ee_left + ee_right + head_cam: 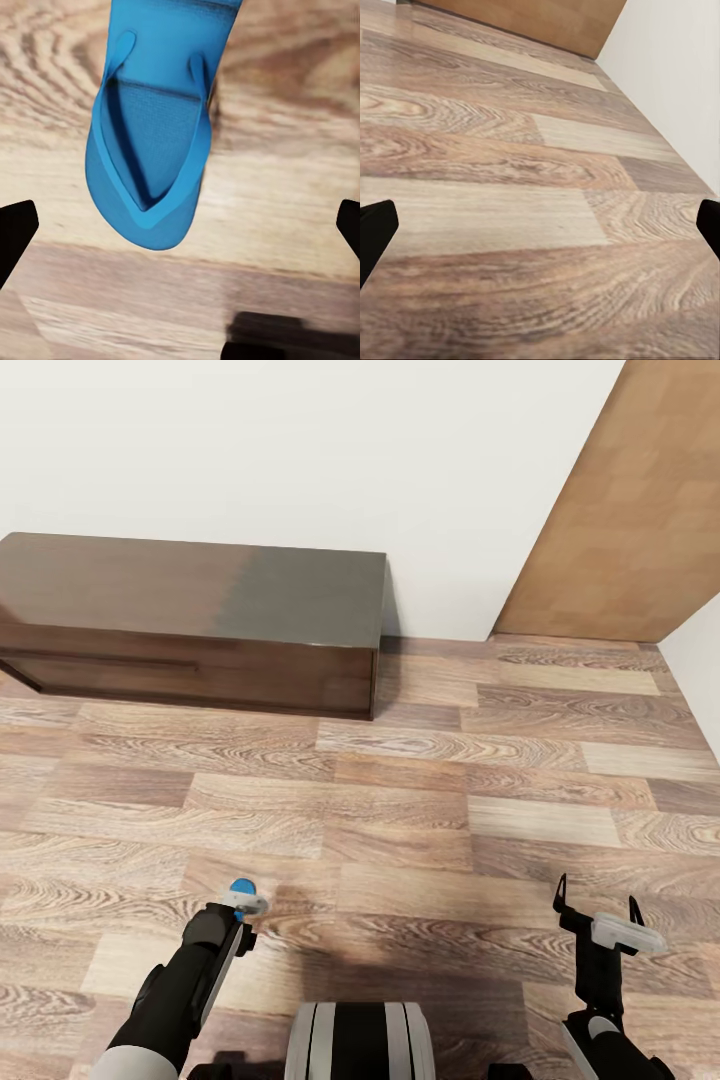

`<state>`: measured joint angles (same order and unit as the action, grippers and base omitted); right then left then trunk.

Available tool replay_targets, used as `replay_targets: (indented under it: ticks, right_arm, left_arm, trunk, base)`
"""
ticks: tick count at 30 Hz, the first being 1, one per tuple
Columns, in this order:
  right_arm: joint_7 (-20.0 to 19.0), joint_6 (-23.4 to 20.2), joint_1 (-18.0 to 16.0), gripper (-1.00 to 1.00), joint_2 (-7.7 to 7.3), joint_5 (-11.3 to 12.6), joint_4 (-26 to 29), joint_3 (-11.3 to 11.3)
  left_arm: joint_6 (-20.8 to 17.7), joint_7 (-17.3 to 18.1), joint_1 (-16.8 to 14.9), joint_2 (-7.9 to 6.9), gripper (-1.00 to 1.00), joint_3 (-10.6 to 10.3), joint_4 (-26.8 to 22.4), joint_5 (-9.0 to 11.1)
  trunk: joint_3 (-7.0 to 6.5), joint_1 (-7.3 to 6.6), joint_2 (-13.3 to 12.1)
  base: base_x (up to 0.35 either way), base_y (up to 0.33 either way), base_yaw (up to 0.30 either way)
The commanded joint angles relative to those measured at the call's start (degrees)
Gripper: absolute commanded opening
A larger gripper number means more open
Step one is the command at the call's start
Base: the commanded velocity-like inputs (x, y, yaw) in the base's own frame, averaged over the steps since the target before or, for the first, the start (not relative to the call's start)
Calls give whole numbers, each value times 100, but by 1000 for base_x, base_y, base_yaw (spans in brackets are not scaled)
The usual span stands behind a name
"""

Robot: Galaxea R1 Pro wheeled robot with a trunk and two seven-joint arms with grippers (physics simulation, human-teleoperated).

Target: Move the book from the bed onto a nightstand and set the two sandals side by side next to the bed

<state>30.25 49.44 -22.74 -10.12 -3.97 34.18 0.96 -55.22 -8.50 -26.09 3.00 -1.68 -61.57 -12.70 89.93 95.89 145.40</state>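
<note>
Up on the head view I see a long dark brown bench (pixel 200 620) against the white wall (pixel 300 450), a wooden door panel (pixel 630 510) at the far right, and wood-plank floor (pixel 400 800) running down to my two arms. At the tip of my left gripper (pixel 240 900) only a small bright blue bit of the sandal (pixel 241 886) shows.

My left wrist view gives far more: the blue sandal (pixel 154 135) lies on the floor below the open gripper with its straps facing the camera. Its upper end is cut off by the frame edge, and the two dark fingertips (pixel 15 229) sit wide at the picture's sides, clear of the sandal.

My right gripper (pixel 598 900) has its thin dark fingers (pixel 562 895) spread apart with nothing between them. Its wrist view shows bare planks (pixel 510 195), a strip of white wall (pixel 675 67) and the foot of the wooden panel (pixel 532 19).
</note>
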Motion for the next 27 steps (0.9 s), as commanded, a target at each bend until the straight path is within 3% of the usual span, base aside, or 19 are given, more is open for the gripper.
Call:
replay_targets:
  ticks: [1,6,27]
  right_arm:
    - [34,4,-3,100,1,-38,-5,4]
    - [33,7,-3,100,-5,-14,-49,2]
    - [28,13,-3,100,1,-8,-70,-16]
  left_arm:
    - [-24,-25,-2,-1,100,-7,-4,11]
    - [-23,-21,-2,-1,100,0,-4,13]
    - [379,-22,-117,-51,100,54,-60,-2]
  trunk:
    - [26,1,3]
    - [137,14,9]
    - [137,14,9]
  base:
    - [0,0,0]
    - [0,0,0]
    - [0,0,0]
